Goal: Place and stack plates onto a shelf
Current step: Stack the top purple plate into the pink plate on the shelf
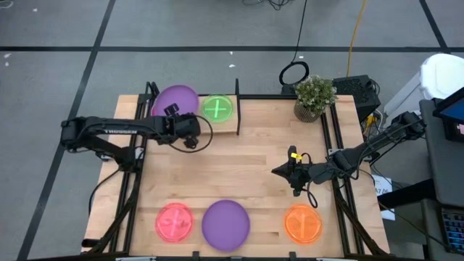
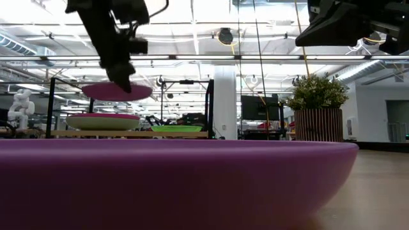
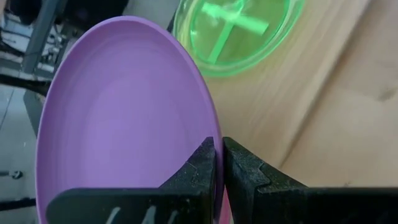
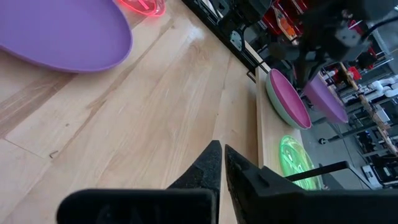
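Left gripper [image 3: 218,163] fingers pinched together; right gripper [image 4: 219,163] fingers closed, idle.

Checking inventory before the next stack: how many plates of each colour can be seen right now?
Opaque purple round plastic plates: 2
Opaque magenta plate: 1
Opaque mint-green plate: 1
Translucent neon-green plate: 1
Translucent orange plate: 1
Translucent pink-red plate: 1
Total: 7 visible

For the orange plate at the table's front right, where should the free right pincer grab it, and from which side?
Probably by the rim. The orange plate lies flat on the table, so only its raised edge offers a pinch. The right pincer, shut and empty, sits just behind it, so coming down onto the near rim seems shortest.
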Tool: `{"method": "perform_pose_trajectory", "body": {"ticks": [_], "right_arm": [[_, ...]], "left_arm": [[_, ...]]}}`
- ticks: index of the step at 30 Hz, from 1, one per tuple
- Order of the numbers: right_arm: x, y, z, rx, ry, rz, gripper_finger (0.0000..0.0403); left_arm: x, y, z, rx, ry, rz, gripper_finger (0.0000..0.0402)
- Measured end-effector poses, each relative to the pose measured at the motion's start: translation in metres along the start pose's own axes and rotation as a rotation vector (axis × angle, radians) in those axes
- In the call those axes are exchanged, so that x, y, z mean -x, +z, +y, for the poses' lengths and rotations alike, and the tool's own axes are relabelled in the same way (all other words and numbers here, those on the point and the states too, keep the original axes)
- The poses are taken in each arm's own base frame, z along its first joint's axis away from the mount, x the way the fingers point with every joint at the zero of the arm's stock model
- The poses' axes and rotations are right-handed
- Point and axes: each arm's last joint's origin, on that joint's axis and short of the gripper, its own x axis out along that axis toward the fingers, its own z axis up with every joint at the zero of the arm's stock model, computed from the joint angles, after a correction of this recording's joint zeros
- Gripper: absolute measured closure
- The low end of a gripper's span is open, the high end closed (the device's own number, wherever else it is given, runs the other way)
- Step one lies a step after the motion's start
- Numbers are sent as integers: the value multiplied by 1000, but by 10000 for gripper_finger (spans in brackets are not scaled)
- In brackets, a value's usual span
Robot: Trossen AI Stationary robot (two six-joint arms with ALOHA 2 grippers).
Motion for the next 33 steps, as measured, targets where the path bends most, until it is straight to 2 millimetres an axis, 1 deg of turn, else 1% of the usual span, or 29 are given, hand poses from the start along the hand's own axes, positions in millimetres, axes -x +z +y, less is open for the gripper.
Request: {"method": "perform_pose_trajectory", "body": {"ticks": [6,16,21,29,31,33], "right_arm": [[0,0,0,0,0,0,397],[0,0,0,0,0,0,397],[0,0,0,-1,0,0,397],[0,0,0,-1,0,0,397],[0,0,0,-1,0,0,397],[0,0,0,-8,0,0,397]], "left_arm": [[-22,-17,5,16,25,79,376],[-42,-32,2,31,6,84,376],[-47,-37,2,36,12,102,376],[-47,-38,2,51,12,101,373],[-47,-38,2,65,4,102,360],[-48,-38,2,78,-18,103,335]]}}
